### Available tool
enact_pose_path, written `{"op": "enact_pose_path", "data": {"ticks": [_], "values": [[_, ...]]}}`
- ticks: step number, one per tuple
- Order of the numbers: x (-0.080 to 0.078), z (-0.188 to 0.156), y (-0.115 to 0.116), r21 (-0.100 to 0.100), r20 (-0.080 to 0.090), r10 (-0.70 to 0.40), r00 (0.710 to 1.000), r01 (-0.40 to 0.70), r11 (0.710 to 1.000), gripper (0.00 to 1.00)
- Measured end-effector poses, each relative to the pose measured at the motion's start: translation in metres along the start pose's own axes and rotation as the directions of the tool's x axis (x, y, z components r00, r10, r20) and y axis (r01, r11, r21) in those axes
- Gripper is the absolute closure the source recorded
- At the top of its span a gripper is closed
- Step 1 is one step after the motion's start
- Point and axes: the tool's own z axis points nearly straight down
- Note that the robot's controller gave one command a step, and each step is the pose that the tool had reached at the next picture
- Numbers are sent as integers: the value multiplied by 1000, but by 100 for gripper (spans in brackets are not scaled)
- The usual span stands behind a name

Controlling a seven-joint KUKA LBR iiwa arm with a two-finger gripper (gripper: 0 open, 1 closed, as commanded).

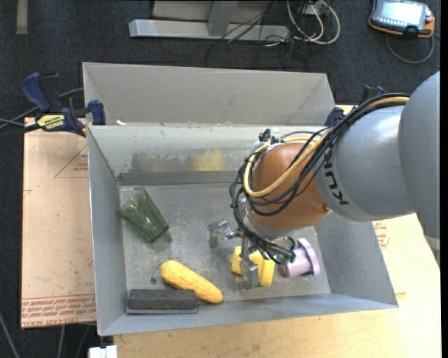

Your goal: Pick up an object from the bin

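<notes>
Yellow block lies half hidden under claw, beside lilac thing.

The floor all round was dark, speckled carpet, evenly lit from overhead with only soft shadows. At the far side a flat grey metal bar lay across it, a tangle of black and pale cables beside that, and an orange-and-grey handheld control pendant sat off in the far corner.

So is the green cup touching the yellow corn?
Apart. The camera view shows bare bin floor between the green cup and the yellow corn.
</notes>
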Motion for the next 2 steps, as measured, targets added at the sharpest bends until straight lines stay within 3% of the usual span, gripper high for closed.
{"op": "enact_pose_path", "data": {"ticks": [1, 2], "values": [[20, -39, -17, -3, -5, 233, 972, -233, 972, 0], [17, -60, -22, 2, 0, 177, 984, -177, 984, 0]]}}
